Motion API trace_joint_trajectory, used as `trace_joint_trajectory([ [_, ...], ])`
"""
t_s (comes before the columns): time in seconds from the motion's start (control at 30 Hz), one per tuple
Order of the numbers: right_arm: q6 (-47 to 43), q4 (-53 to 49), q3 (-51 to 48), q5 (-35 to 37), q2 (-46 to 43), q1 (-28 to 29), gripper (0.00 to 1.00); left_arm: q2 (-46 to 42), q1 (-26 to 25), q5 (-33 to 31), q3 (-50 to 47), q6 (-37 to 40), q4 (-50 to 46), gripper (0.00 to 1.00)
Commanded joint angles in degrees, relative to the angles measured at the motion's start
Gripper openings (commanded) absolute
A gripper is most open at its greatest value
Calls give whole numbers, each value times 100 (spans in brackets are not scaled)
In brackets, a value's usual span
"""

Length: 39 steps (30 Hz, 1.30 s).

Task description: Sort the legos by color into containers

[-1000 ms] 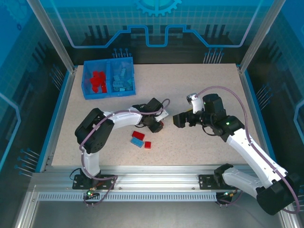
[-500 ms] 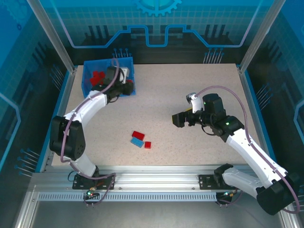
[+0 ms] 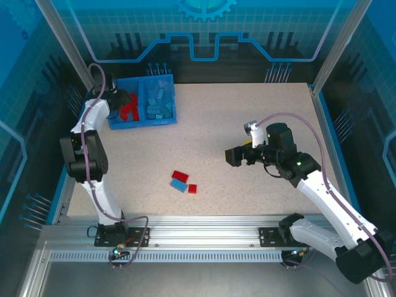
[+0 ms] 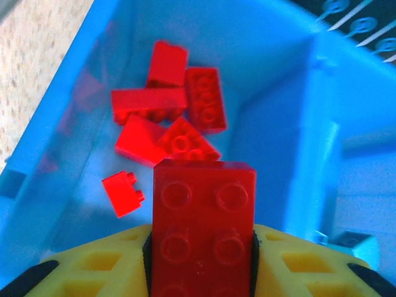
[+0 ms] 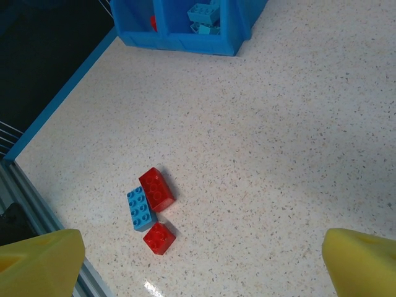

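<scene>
Legos (image 3: 180,176): three loose on speckled beige table (image 3: 247,117); blue panels (image 3: 247,25) around.

bin (image 3: 148,122): 1 (two compartments) | red legos (image 5: 156,189) on table (image 3: 260,117): 2 | light blue lego (image 5: 140,209) on table: 1 | red legos lying in left compartment (image 4: 272,93): 6 | red lego (image 4: 204,223) held above them: 1 | light blue legos (image 3: 158,104) in right compartment (image 3: 173,99): perhaps eight, too heaped and small to count surely
</scene>
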Motion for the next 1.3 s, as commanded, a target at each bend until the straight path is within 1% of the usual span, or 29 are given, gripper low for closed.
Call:
trace_joint_trajectory([
  [0.0, 84, -19, -169, -13, -99, 81, 100, 156, 12, 310, 244, -247, -433, 46],
  [0.13, 54, -37, -122, -16, -32, 92, 100, -46, 12, 289, 142, -201, -297, 56],
  [0.23, 33, -19, -95, -28, 57, 94, 100, -374, 11, 439, 27, -151, -275, 57],
  [0.3, -10, -6, -88, -6, 135, 143, 100, -776, -1, 635, -231, -140, -160, 57],
  [0.37, -168, -63, -88, 209, 250, 362, 100, -1305, -59, 876, -602, -53, -40, 57],
  [0.4, -280, -137, 63, 402, 345, 537, 100, -1635, -128, 976, -813, 74, -34, 57],
  [0.47, -523, -323, 237, 756, 625, 1003, 100, -2265, -331, 1133, -1222, 436, -6, 57],
  [0.5, -642, -437, 353, 891, 828, 1253, 99, -2636, -483, 1254, -1484, 750, 7, 57],
  [0.63, -792, -660, 763, 1045, 1708, 2161, 96, -3951, -1141, 1534, -2406, 2312, -165, 58],
  [0.7, -733, -595, 916, 1071, 2157, 2535, 93, -4599, -1311, 1709, -3004, 2983, -153, 61],
  [0.77, -673, -506, 1115, 1178, 2622, 2863, 89, -5270, -1335, 2100, -3644, 3577, -108, 64],
  [0.87, -614, -410, 1470, 1346, 3363, 3187, 85, -6177, -1342, 2979, -4369, 4721, -459, 74],
  [0.9, -601, -357, 1570, 1340, 3586, 3228, 84, -6401, -1351, 3217, -4594, 5090, -666, 81],
  [0.93, -617, -298, 1650, 1314, 3801, 3255, 82, -6589, -1357, 3365, -4769, 5459, -879, 87],
  [0.97, -634, -255, 1715, 1275, 3979, 3264, 81, -6709, -1361, 3459, -4887, 5685, -1025, 89],
  [1.1, -693, -321, 2160, 1232, 4705, 3266, 74, -7071, -1376, 3521, -5256, 5839, -1292, 92],
  [1.27, -611, -613, 2796, 1083, 5476, 3280, 62, -7497, -1377, 3451, -5668, 5869, -906, 98],
])
